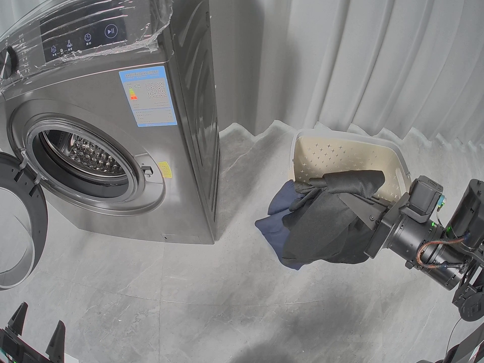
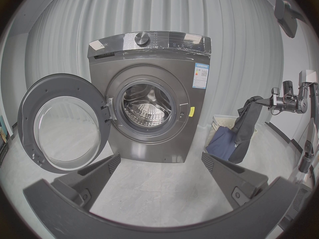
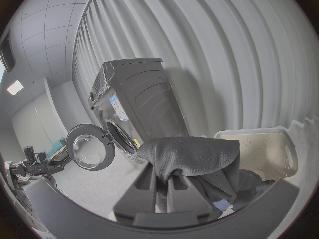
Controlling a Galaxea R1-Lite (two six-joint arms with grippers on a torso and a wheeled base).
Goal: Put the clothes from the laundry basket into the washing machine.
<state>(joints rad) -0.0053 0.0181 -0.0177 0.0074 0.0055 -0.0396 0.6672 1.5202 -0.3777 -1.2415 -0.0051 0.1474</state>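
Head view: a pale grey, marbled floor (image 1: 201, 288) runs back to a white pleated curtain (image 1: 353, 51) along the far side. The washing machine (image 1: 126, 127) stands at the far left. Its round door (image 1: 17, 223) is swung out to the left and the drum (image 1: 85, 160) is open. The cream laundry basket (image 1: 353, 152) sits at the far right, against the curtain's hem and well apart from the machine. Bare floor lies between them and across the near side. The right gripper (image 1: 355, 200) is over the basket's near rim, fingers clamped on a dark grey garment (image 1: 322, 223) that hangs from them. A blue garment (image 1: 275, 218) hangs along with it, in front of the basket. The left gripper (image 1: 40, 318) is at the near left, low, with its fingers apart and nothing between them.

Left wrist view: the spread fingers frame the machine's front. The open door stands clear of the drum mouth, and the floor before it is bare. Off to the right, the grey garment dangles in front of the basket with the blue one.

Right wrist view: both fingers are closed on a fold of the grey garment. The basket's perforated wall is just behind it, and the machine is farther off to the left.
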